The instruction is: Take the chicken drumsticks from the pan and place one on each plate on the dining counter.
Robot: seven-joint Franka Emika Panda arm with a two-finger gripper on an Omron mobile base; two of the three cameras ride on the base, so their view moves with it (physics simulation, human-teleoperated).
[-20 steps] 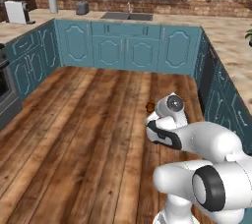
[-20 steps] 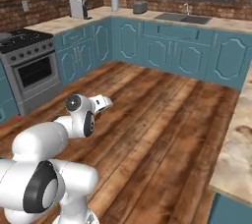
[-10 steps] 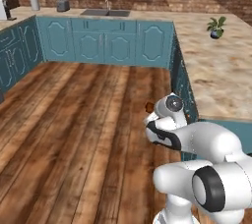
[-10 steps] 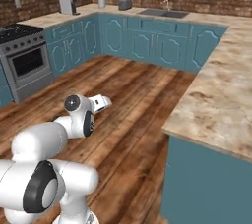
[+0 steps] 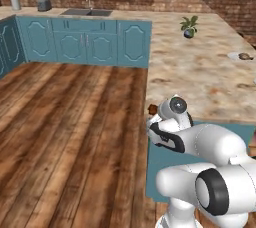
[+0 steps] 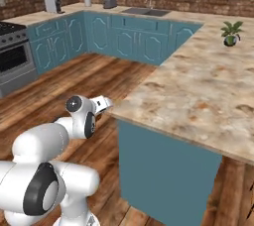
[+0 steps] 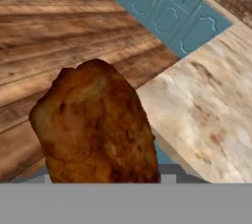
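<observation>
Between the tool's [image 5: 151, 109] jaws, partly closed on it: one chicken drumstick [image 7: 96, 125], reddish brown, held above the wood floor [image 5: 65, 122] just off the corner of the dining worktop [image 5: 200, 79]. Far right on that worktop: a pale plate [image 5: 239, 57] carrying a small brown item. Further back: potted plant [image 5: 189, 26]. Against the brick wall: sink [image 5: 86, 12], teal cabinets [image 5: 85, 42].

A glossy white arm [image 5: 210, 147] is made up of rounded, bulbous segments. Dark grey to black rings are set at the joints, seen as round discs on the links' sides. A black band is wrapped around the wrist section [image 5: 165, 139].
</observation>
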